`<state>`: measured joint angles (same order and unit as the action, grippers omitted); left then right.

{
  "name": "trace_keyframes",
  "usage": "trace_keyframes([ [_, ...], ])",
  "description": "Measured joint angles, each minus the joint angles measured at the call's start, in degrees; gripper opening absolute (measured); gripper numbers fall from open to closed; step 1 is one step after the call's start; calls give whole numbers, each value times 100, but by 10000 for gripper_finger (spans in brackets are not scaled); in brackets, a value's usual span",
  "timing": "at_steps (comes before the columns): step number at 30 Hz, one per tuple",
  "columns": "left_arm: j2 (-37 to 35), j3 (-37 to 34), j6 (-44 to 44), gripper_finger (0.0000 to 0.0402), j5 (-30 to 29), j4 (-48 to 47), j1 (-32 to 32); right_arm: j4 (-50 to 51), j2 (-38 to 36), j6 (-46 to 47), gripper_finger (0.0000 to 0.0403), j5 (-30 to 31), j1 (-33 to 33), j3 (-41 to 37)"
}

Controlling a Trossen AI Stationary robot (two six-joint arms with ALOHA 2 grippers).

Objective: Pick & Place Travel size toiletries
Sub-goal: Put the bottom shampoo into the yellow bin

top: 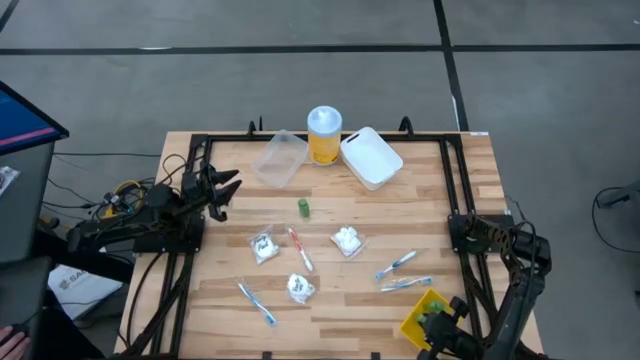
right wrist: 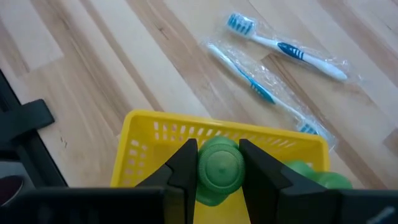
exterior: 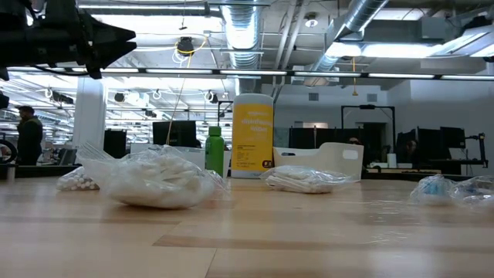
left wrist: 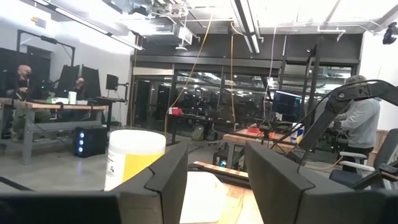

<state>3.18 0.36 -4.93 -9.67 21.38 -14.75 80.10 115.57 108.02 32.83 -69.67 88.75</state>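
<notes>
My right gripper (right wrist: 219,171) is shut on a tiny green bottle (right wrist: 221,167) over a yellow basket (right wrist: 155,134) at the table's near right corner (top: 428,318). A second green bottle (right wrist: 314,173) lies in that basket. A third green bottle (top: 303,207) stands upright mid-table. Three clear packets (top: 263,245) (top: 348,240) (top: 300,288) and a red-white toothbrush (top: 300,248) lie flat on the wood. Three blue-white toothbrushes (top: 257,302) (top: 396,265) (top: 405,284) also lie flat. My left gripper (top: 225,190) hangs open above the table's left side, touching nothing. My right gripper pinches the tiny green bottle between its two fingers, one on each side of the round top end (right wrist: 221,163). The fingers come from above, pointing down. The bottle stands upright in the hold over the yellow basket; whether its base rests on the basket floor I cannot tell.
A tall yellow jar with a white lid (top: 324,135), a clear tub (top: 280,157) and a white tub (top: 371,156) stand along the far edge. Black frame rails (top: 455,190) run down both sides of the table. People and desks show in the room beyond.
</notes>
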Motion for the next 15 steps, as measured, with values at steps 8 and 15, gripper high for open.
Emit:
trace_keyframes([
  [8, 0, -2, 0, 154, 0, 14, 0, -1, 0, 0, 82, -37, 0, -1],
  [15, -2, -2, 0, 154, 2, 16, -2, -322, -11, 0, 82, -107, 10, -225],
])
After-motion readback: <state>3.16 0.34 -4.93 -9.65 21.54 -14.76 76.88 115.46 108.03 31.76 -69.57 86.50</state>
